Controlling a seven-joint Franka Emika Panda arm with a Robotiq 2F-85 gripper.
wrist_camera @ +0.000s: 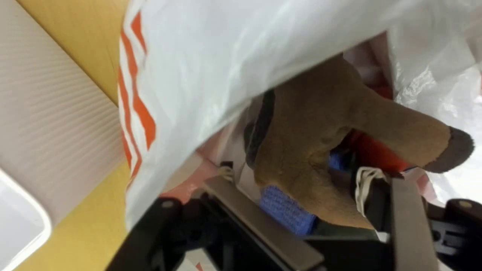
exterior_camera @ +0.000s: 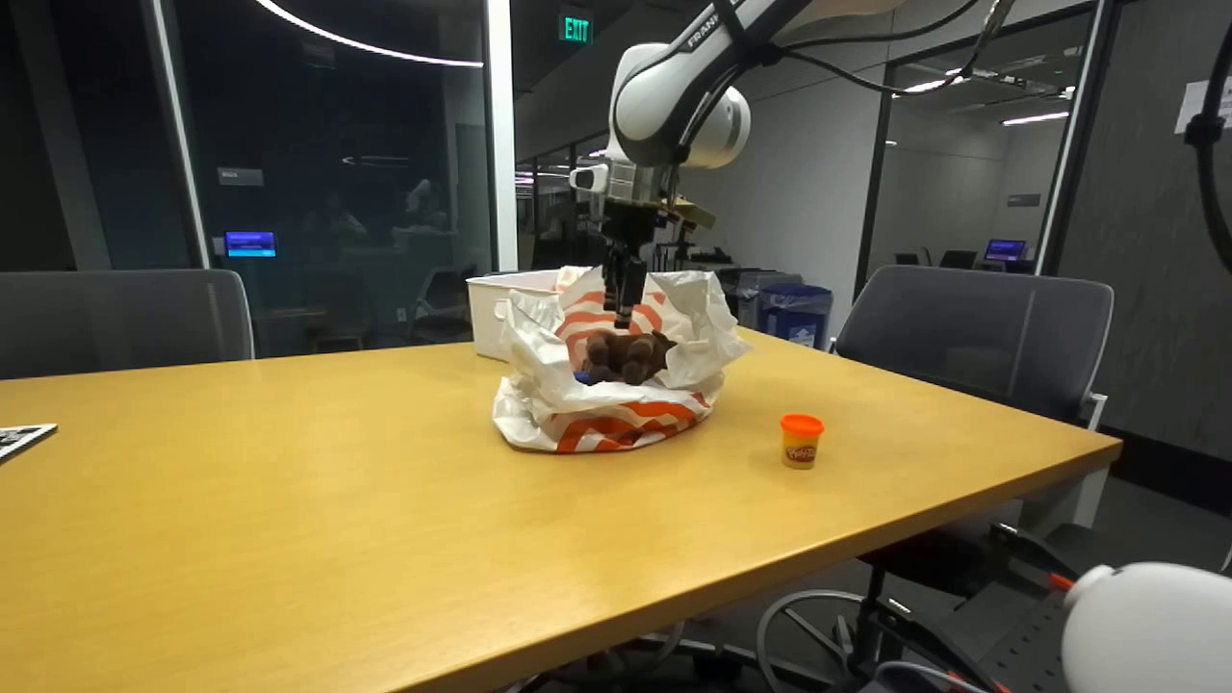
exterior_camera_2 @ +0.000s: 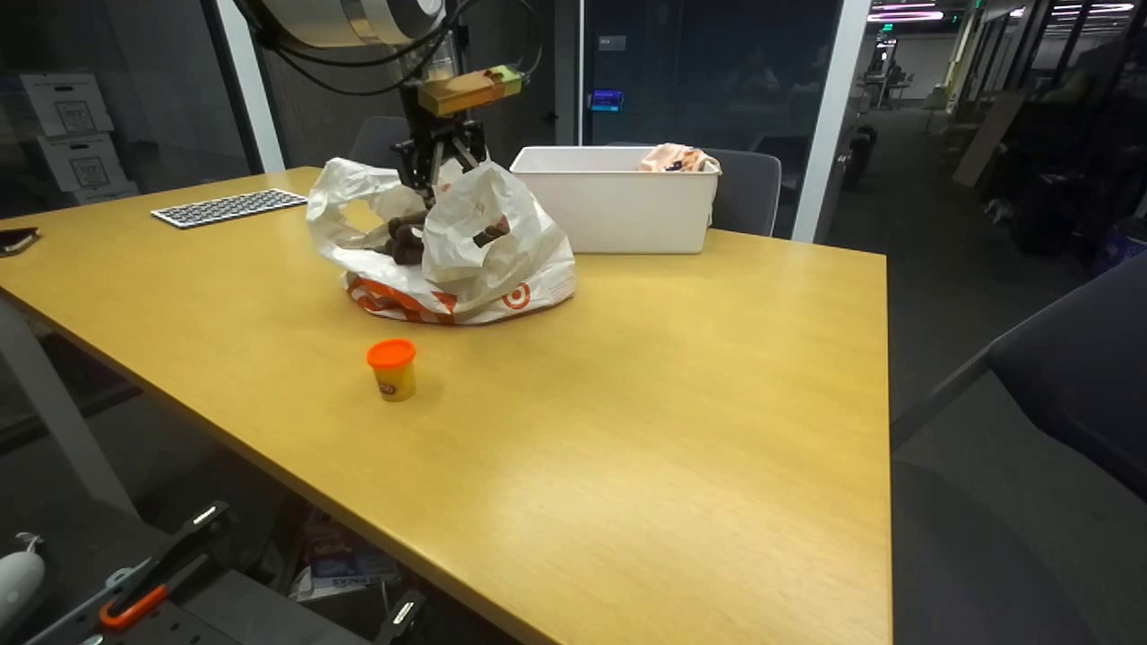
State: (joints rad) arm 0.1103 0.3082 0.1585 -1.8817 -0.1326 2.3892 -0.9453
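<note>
Lying just below gripper [exterior_camera: 618, 318], inside plastic bag [exterior_camera: 626, 426]: brown plush toy [wrist_camera: 303, 124]; jaws spread wide, nothing gripped.

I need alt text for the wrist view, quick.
Open gripper over a brown plush inside a white, orange-striped bag; contact is unclear. A blue item shows beside the plush, and a white bin stands at picture left.

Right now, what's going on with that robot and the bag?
A robot arm points its end effector down into an open plastic bag, right over a brown stuffed toy inside. Its fingers are apart; I can't tell whether they touch the toy. The bag sits on the table, with a white bin beside it and a Play-Doh tub standing apart from it.
</note>
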